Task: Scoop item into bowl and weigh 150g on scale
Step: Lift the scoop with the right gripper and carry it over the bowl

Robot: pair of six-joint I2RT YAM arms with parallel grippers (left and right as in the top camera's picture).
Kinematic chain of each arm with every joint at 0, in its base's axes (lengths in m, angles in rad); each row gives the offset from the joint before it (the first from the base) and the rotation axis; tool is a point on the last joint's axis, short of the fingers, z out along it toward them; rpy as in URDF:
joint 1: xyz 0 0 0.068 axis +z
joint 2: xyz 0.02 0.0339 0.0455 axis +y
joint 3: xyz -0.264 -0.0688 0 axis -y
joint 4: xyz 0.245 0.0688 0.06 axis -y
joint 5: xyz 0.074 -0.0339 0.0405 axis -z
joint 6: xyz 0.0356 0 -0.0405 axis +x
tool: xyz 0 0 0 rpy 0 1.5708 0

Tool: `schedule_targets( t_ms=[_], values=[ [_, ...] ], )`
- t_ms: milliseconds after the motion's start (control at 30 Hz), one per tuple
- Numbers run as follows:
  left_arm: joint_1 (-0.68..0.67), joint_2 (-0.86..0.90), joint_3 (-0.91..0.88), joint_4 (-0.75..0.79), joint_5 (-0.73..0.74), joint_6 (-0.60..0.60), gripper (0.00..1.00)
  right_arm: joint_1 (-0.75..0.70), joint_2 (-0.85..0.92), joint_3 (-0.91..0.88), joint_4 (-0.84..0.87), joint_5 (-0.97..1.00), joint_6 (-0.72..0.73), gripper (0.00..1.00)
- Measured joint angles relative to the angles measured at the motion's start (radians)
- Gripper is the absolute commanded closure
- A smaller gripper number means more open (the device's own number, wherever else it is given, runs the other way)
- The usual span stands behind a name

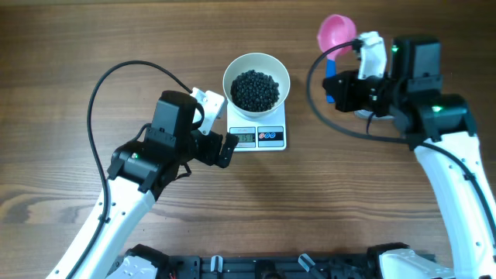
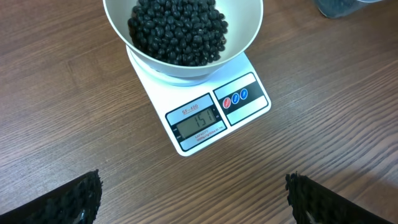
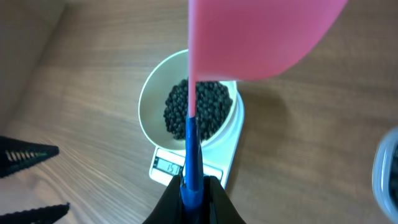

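The white bowl point(image 1: 235, 70) stands on the small white scale point(image 1: 258, 137), and the black item point(image 1: 256, 89) fills the bowl's bottom. In the left wrist view the scale point(image 2: 249, 68) shows 151 on its display under the bowl point(image 2: 118, 31) of the item point(image 2: 177, 28). My left gripper point(image 2: 193, 186) hangs open just left of the scale, nothing between its fingers point(image 2: 81, 193). My right gripper point(image 3: 193, 193) is shut on the blue handle point(image 3: 191, 155) of the pink scoop point(image 3: 261, 37), held up to the right of the bowl point(image 3: 152, 106). The scoop point(image 1: 337, 31) looks empty from above.
A clear plastic tub point(image 3: 387, 174) shows at the right edge of the right wrist view and at the top right corner of the left wrist view point(image 2: 339, 6). Black cables loop from both arms over the wooden table point(image 1: 62, 46).
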Motion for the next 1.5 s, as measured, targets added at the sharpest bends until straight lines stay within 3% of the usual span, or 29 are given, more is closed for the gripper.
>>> schedule_targets(
  t_ms=[300,767,1067,1400,1500],
  values=[
    [0.000,0.000,0.000,0.000,0.000,0.000,0.00,0.085,0.100,0.000,0.046,0.052,-0.045,0.96],
    [0.000,0.000,0.000,0.000,0.000,0.000,0.00,0.096,0.105,0.000,0.046,0.024,-0.045,0.96],
    [0.000,0.000,0.000,0.000,0.000,0.000,0.00,0.096,0.105,0.000,0.046,0.059,0.019,0.95],
    [0.000,0.000,0.000,0.000,0.000,0.000,0.00,0.096,0.105,0.000,0.046,0.075,0.043,0.91],
    [0.000,0.000,0.000,0.000,0.000,0.000,0.00,0.096,0.105,0.000,0.045,0.101,0.069,0.85]
  ],
)
